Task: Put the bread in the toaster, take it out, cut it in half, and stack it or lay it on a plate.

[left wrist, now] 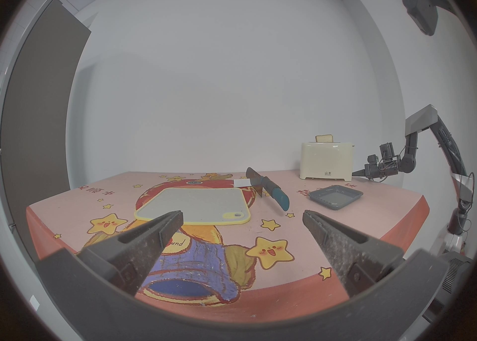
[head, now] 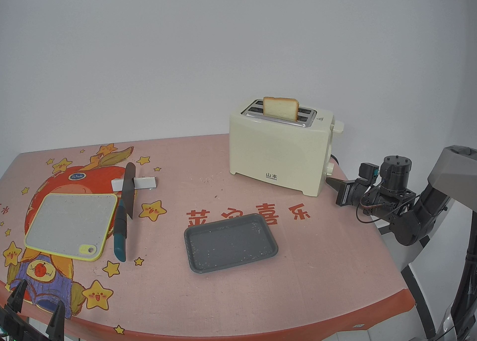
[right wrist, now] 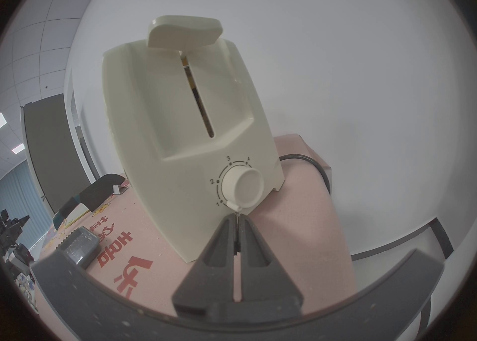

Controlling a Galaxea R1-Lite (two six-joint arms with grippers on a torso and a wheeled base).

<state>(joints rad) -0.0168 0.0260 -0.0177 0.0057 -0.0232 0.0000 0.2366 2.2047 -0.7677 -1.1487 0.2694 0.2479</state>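
Tan bread slice [head: 280, 107], likely light and crumbly, stood in cream toaster [head: 278, 156], needing gentle top-edge pinch; right pincer [head: 332, 183], toaster's 3 o'clock, clenched.

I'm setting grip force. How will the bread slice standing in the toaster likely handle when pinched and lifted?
The bread slice looks pale and thin, so it is probably light and soft; a hard pinch may dent it. Only its top stands clear of the toaster, so a grasp there might bend or tear it.
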